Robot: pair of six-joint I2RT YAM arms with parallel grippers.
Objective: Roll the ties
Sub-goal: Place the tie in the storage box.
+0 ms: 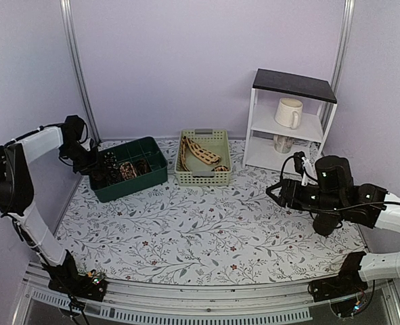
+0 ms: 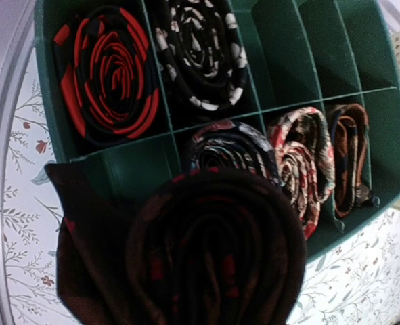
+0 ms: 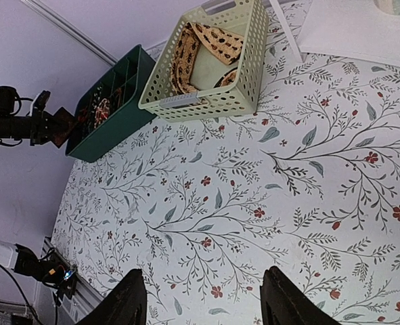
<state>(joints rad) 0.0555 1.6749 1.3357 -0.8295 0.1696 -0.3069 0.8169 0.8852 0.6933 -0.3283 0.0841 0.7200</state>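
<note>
Left wrist view: the dark rolled tie (image 2: 220, 250) fills the lower centre, above the green tray (image 2: 128, 172). The tray compartments hold five coiled ties (image 2: 108, 68). The fingers are hidden in this view.

Top view, left: the left gripper (image 1: 93, 164) is clamped on that roll.

Right wrist view: the right gripper (image 3: 206, 301) has its jaws apart and empty, bottom centre. The beige tie (image 3: 206, 40) lies in the cream basket (image 3: 200, 101), at the top.

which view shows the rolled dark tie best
Left wrist: the dark tie fills the foreground, spiral clear, over the green bin edge. Right wrist shows it only as a small dark patch beside the bin; in top external it is too small to make out.
</note>
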